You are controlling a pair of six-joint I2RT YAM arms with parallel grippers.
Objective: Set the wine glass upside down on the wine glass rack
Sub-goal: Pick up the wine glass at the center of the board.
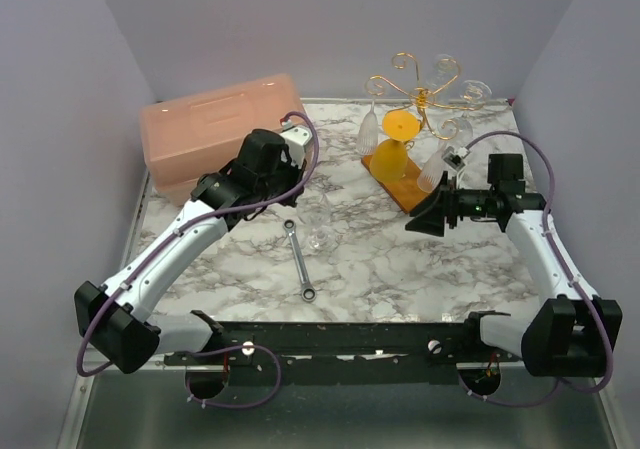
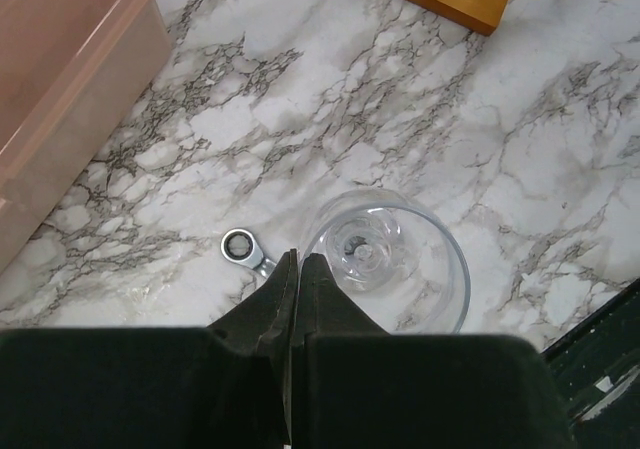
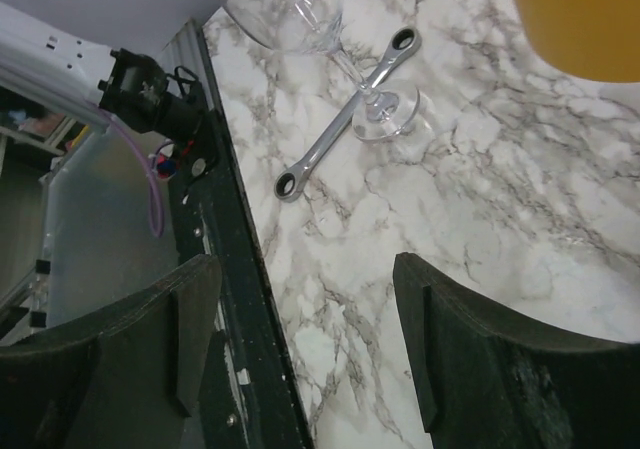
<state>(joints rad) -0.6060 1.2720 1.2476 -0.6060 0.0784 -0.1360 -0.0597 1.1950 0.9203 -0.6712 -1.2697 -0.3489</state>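
Observation:
A clear wine glass (image 1: 320, 224) is held above the marble table; the left wrist view looks down into its bowl (image 2: 385, 259). My left gripper (image 1: 290, 184) is shut on the glass rim. My right gripper (image 1: 425, 217) is open and empty, well above the table right of the glass, which shows beyond its jaws (image 3: 305, 269) in the right wrist view (image 3: 300, 9). The gold wire wine glass rack (image 1: 420, 97) stands at the back right on its orange-brown base (image 1: 405, 181), with several clear glasses hanging on it.
A steel wrench (image 1: 300, 259) lies just left of the glass foot (image 3: 385, 109). A pink plastic box (image 1: 220, 129) sits at the back left. An orange glass (image 1: 400, 129) hangs on the rack. A black rail (image 1: 330, 337) runs along the near table edge.

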